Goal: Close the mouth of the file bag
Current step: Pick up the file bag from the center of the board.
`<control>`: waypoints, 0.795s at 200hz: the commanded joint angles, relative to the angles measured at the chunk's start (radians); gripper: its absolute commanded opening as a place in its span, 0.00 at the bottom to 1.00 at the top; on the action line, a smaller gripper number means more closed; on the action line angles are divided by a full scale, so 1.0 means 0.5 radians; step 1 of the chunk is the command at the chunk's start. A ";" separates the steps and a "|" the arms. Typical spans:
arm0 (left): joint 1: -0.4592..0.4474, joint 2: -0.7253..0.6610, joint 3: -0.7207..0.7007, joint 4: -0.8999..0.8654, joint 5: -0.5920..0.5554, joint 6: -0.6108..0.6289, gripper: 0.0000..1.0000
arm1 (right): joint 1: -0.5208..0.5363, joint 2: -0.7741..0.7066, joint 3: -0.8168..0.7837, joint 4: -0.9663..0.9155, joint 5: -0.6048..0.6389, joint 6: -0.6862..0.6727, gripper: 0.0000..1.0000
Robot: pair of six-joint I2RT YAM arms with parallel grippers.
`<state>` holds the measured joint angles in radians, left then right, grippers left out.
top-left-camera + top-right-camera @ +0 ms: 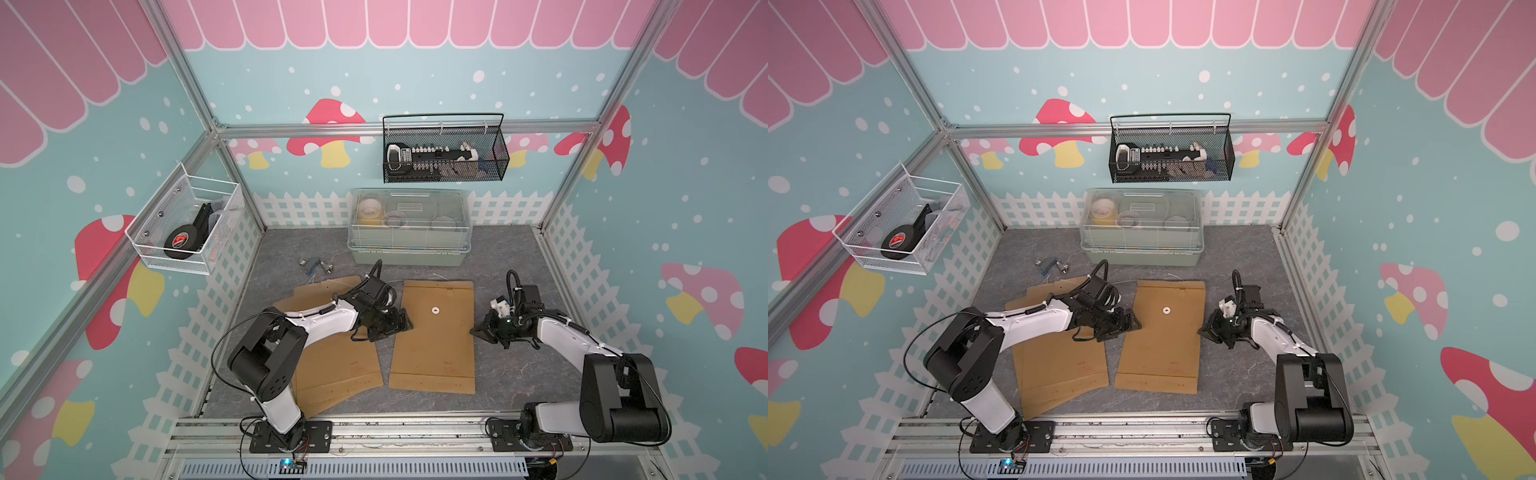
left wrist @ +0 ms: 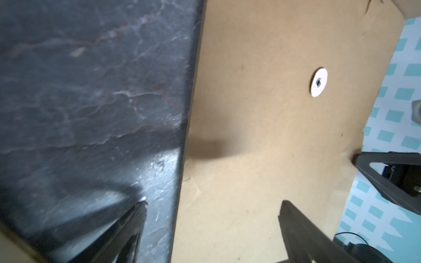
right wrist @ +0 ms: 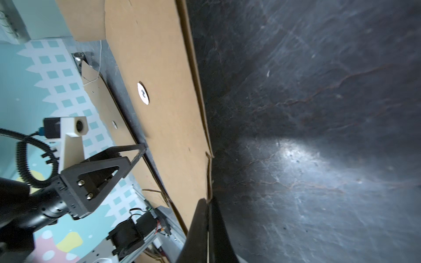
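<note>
A brown kraft file bag [image 1: 434, 345] [image 1: 1160, 349] lies flat mid-table, with a white round button [image 1: 435, 309] [image 2: 319, 82] [image 3: 143, 93] on its face. Its mouth end points toward the back wall, and a thin white string [image 1: 436, 276] trails beyond it. My left gripper [image 1: 401, 322] [image 1: 1130, 322] [image 2: 213, 205] is open and straddles the bag's left edge, one finger over the table and one over the paper. My right gripper [image 1: 473, 331] [image 1: 1200, 331] [image 3: 207, 201] is shut on the bag's right edge.
More kraft file bags [image 1: 332, 365] lie under the left arm. A clear lidded box [image 1: 409, 226] stands at the back, with small metal parts [image 1: 313, 264] near it. A black wire basket [image 1: 444, 151] and a white one [image 1: 187, 224] hang on the walls.
</note>
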<state>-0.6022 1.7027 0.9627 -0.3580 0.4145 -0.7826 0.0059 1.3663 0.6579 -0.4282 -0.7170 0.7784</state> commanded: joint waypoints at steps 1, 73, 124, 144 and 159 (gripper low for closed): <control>-0.011 -0.050 -0.083 -0.008 0.153 -0.108 0.91 | -0.013 0.022 -0.076 0.080 -0.140 0.222 0.00; -0.036 -0.168 -0.370 0.355 0.361 -0.464 0.84 | -0.054 0.015 -0.185 0.207 -0.318 0.525 0.00; -0.029 -0.237 -0.320 0.488 0.380 -0.565 0.55 | -0.055 0.033 -0.042 -0.121 -0.103 0.134 0.00; -0.014 -0.202 -0.300 0.448 0.364 -0.525 0.43 | -0.055 0.016 -0.028 -0.186 0.012 0.012 0.06; -0.010 -0.193 -0.291 0.446 0.373 -0.516 0.33 | -0.056 0.018 -0.038 -0.201 0.056 -0.038 0.10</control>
<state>-0.6109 1.6131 0.7807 -0.1814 0.5697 -1.0367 -0.0265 1.3758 0.6281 -0.4488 -0.7349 0.8516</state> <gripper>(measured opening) 0.383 0.083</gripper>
